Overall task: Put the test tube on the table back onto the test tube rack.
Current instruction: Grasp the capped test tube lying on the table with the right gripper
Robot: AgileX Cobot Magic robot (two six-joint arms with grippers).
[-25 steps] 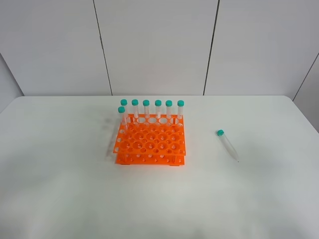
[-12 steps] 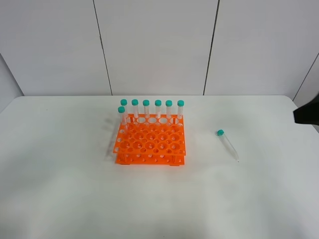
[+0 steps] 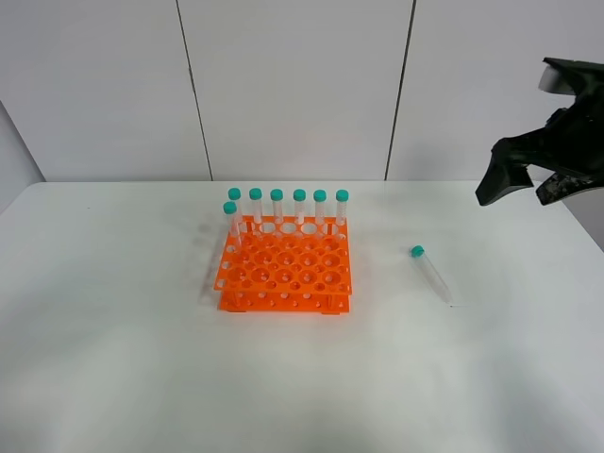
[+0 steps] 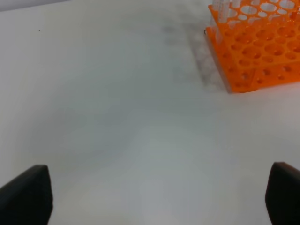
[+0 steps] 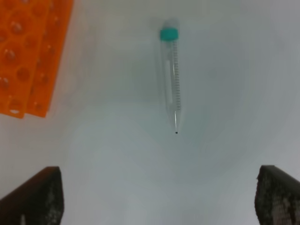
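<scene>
A clear test tube (image 3: pixel 431 275) with a teal cap lies flat on the white table (image 3: pixel 142 368), right of the orange test tube rack (image 3: pixel 286 271). My right gripper (image 3: pixel 525 189) hangs open in the air at the far right, above and to the right of the tube. In the right wrist view the tube (image 5: pixel 171 75) lies ahead of the open right gripper (image 5: pixel 154 201), with a corner of the rack (image 5: pixel 28 47) beside it. My left gripper (image 4: pixel 154 197) is open and empty over bare table, with the rack (image 4: pixel 258 47) well ahead. The left gripper is out of the exterior view.
Several identical teal-capped tubes (image 3: pixel 288 205) stand upright in the rack's back row, with one more at its left side. A white panelled wall (image 3: pixel 293 85) rises behind the table's far edge.
My right arm has come into the exterior view from the right edge and now hangs lower and further in, above the table to the right of the tube. The tube and rack have not moved.
</scene>
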